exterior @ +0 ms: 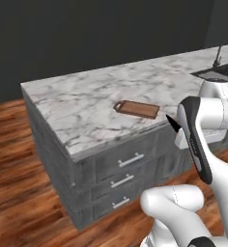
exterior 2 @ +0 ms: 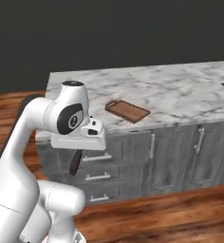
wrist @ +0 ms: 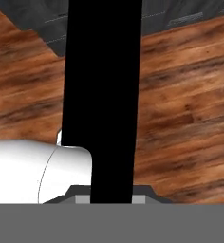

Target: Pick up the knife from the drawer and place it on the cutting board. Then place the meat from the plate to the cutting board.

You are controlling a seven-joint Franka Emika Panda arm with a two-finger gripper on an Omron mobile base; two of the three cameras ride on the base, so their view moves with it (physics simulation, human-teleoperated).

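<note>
Jaws nearly closed on the knife (wrist: 103,95), gripped at one end, the black length running straight out from the hand over the wood floor (wrist: 185,109). Seen in the right base view hanging below the hand in front of the cabinet's drawers (exterior 2: 97,159). Held off the marble tabletop (exterior: 87,101), well apart from the cutting board (exterior: 137,109) lying flat near its front edge.

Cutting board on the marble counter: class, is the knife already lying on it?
No. The cutting board is bare, and the knife hangs from the gripper in front of the cabinet drawers.
</note>
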